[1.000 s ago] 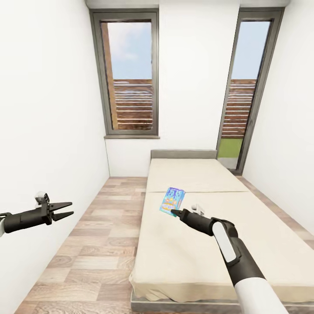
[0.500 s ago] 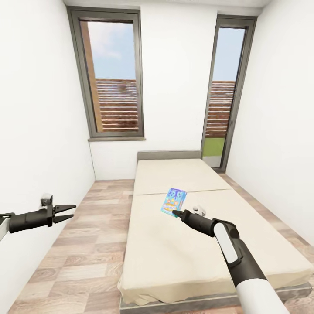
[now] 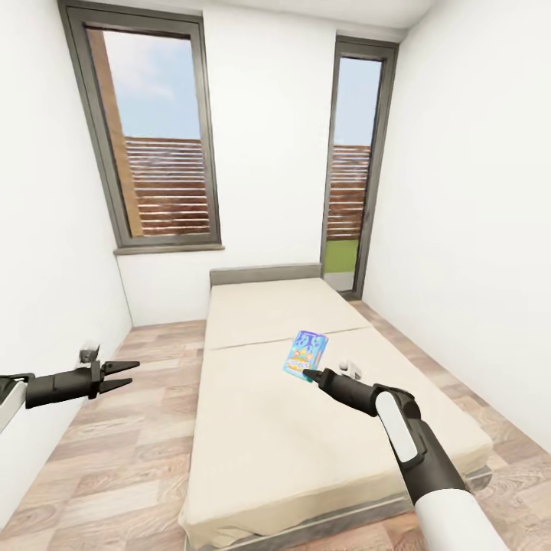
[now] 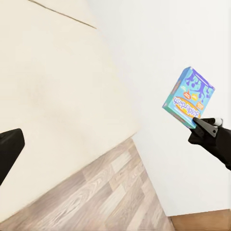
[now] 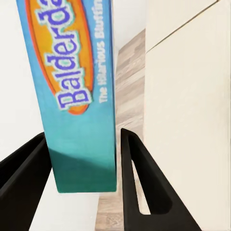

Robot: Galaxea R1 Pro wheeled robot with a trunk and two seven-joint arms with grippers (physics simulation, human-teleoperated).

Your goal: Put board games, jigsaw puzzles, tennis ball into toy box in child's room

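Observation:
A small blue-cyan board game point(image 3: 304, 356) stands upright above the bed point(image 3: 260, 436), with my right gripper point(image 3: 310, 375) shut on its lower edge. In the right wrist view the box point(image 5: 77, 86) sits between the two black fingers point(image 5: 139, 183), printed side showing. The left wrist view shows the same box point(image 4: 190, 96) held by the right gripper point(image 4: 201, 126). My left gripper point(image 3: 130, 373) is open and empty, over the wood floor left of the bed. The beige mattress has nothing else on it in view.
The bed has a low grey headboard point(image 3: 264, 273) against the far white wall. A tall window point(image 3: 157, 138) and a narrow glass door point(image 3: 348, 164) stand behind it. Wood-plank floor point(image 3: 130, 451) runs along the bed's left side, and white walls close in on both sides.
The whole picture has shifted leftward, so the camera has turned right. Both arms keep their places in the view, and the right gripper still holds the board game.

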